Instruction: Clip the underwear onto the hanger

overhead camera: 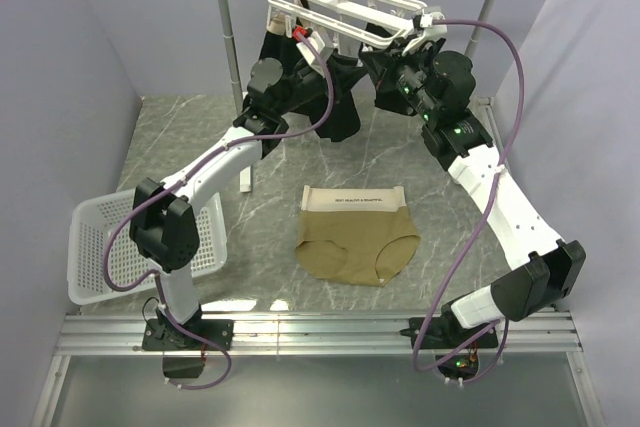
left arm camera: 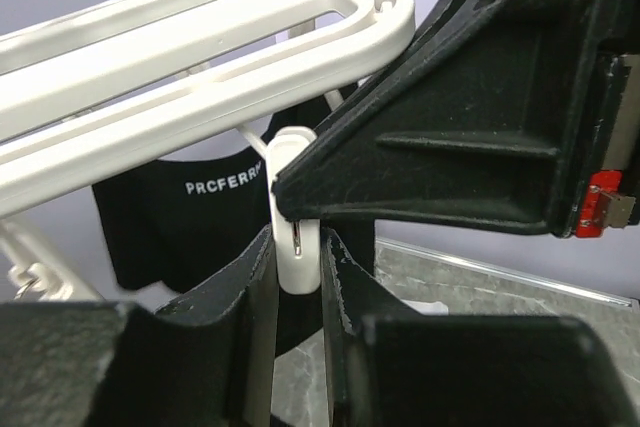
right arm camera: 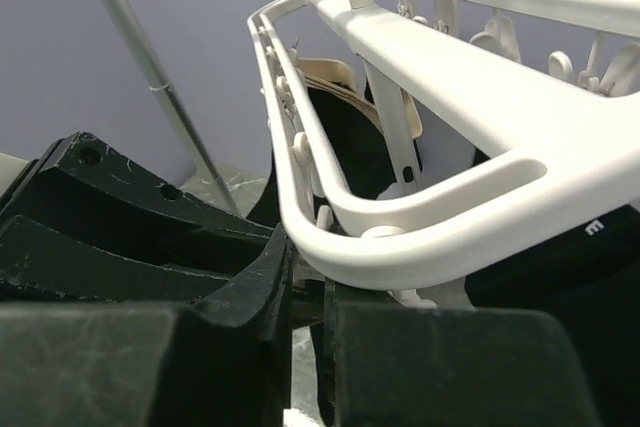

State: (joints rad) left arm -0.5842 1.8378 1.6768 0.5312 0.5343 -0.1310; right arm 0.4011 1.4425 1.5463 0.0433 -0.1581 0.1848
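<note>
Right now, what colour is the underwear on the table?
Tan underwear, paler waistband; clearest from the top view.

Tan on grey, white up top!
The underwear (overhead camera: pixel 358 237) shows khaki-tan, its paler waistband printed with dark lettering, on the grey marbled tabletop (overhead camera: pixel 450 237). The hanger (overhead camera: pixel 340 2), clip (left arm camera: pixel 298 247) and basket (overhead camera: pixel 95 247) are white, and the black garments (left arm camera: pixel 180 217) carry white lettering.

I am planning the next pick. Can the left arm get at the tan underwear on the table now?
Probably yes: the underwear lies flat in the open, nothing on it. But the left gripper is closed around a hanger clip.
</note>
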